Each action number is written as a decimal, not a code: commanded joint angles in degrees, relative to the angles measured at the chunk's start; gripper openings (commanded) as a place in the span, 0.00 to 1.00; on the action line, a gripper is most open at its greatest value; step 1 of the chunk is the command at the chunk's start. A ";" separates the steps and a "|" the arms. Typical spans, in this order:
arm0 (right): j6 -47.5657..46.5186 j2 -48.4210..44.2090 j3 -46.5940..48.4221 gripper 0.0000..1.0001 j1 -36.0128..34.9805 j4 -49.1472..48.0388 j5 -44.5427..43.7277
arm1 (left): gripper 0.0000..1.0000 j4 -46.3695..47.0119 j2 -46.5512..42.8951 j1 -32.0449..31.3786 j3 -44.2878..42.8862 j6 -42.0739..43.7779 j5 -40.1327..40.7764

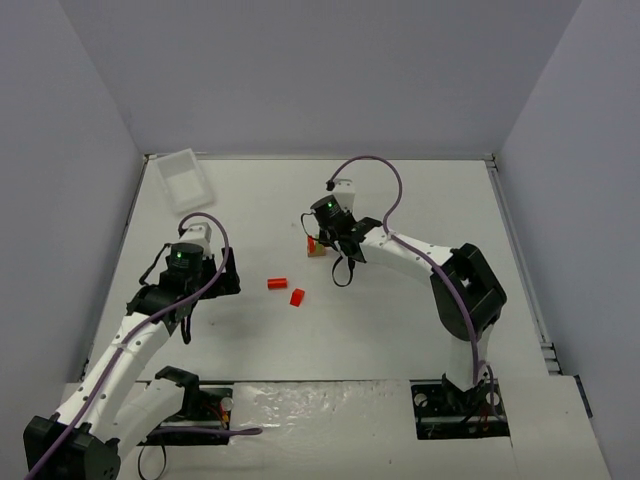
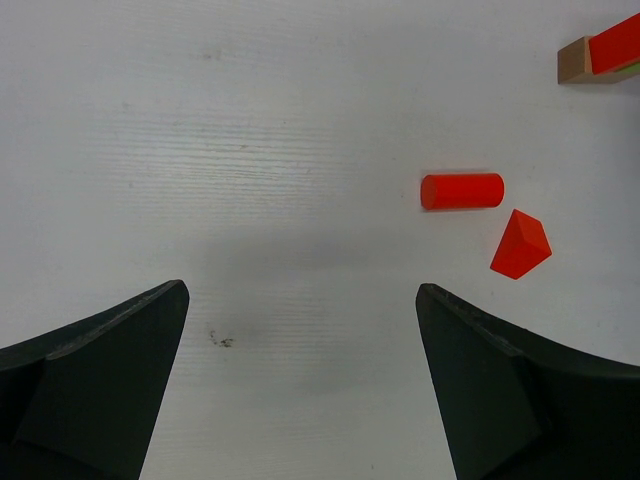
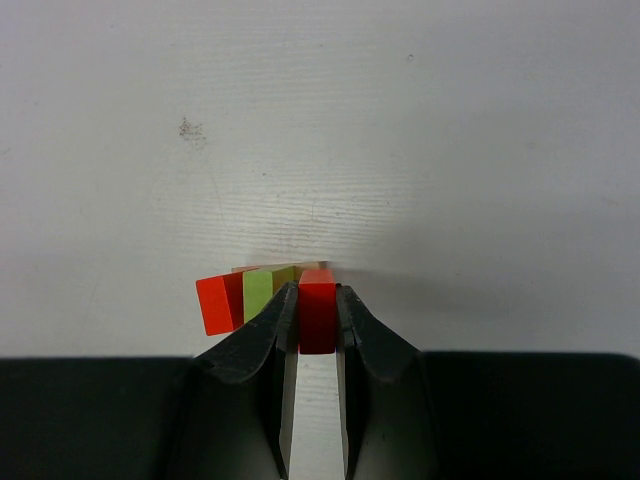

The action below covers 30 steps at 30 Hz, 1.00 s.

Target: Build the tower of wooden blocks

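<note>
The wood block tower [image 3: 256, 292] is getting a red block [image 3: 317, 328]
It is sitting at the right gripper [image 3: 317, 292] tips, jaws clamping that block beside the green piece [image 3: 258, 296]; next probably calls for a gentle release. The left gripper [image 2: 302, 292] is hovering, jaws wide, empty.
</note>
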State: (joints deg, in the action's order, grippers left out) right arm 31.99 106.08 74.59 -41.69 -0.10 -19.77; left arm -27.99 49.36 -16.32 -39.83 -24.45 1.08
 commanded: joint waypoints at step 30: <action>0.40 2.37 3.64 0.01 -0.90 -3.55 -1.15 | 0.97 4.43 1.31 0.41 -0.51 1.60 -1.03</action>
State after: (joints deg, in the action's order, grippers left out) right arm 31.92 108.85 75.44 -41.90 -1.13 -19.70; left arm -26.64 50.26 -16.32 -39.59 -24.01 0.34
